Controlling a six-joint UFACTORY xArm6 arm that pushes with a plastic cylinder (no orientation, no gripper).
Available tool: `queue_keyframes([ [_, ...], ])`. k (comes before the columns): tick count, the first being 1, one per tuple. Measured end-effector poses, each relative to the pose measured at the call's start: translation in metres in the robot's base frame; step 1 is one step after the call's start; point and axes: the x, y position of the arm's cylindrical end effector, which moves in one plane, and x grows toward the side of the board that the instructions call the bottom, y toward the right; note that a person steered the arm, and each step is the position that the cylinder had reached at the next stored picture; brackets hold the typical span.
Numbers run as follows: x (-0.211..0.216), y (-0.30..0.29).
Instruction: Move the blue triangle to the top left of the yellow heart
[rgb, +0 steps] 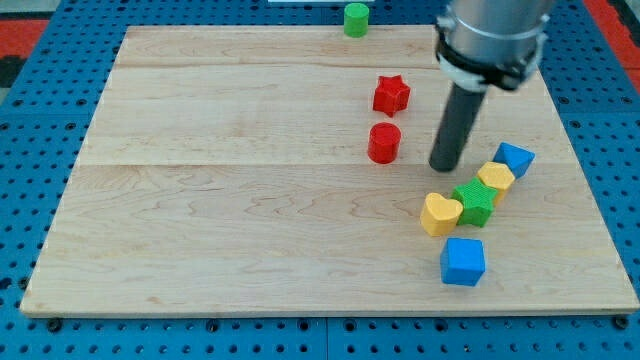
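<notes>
- The pale wooden board (250, 200) lay on a blue pegboard bench (40, 150).
- My tip (443, 167) had no jaws and held nothing; it stood just above the bare board, beyond the yellow heart (440, 214).
- The blue triangle (515, 158) sat to the heart's upper right, beyond the green block (474, 203) and the yellow block (495, 178).

My arm enters from the view's top right, its grey wrist housing cut off by the frame's edge, and from it the straight dark rod hangs nearly upright, leaning slightly toward the view's left, with my tip (444, 167) down at the bench.
</notes>
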Motion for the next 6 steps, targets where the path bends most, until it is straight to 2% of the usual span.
queue_keyframes([
  [1, -0.028, 0.083],
  [2, -0.022, 0.126],
  [4, 0.046, 0.090],
  [5, 0.040, 0.062],
  [6, 0.017, 0.108],
])
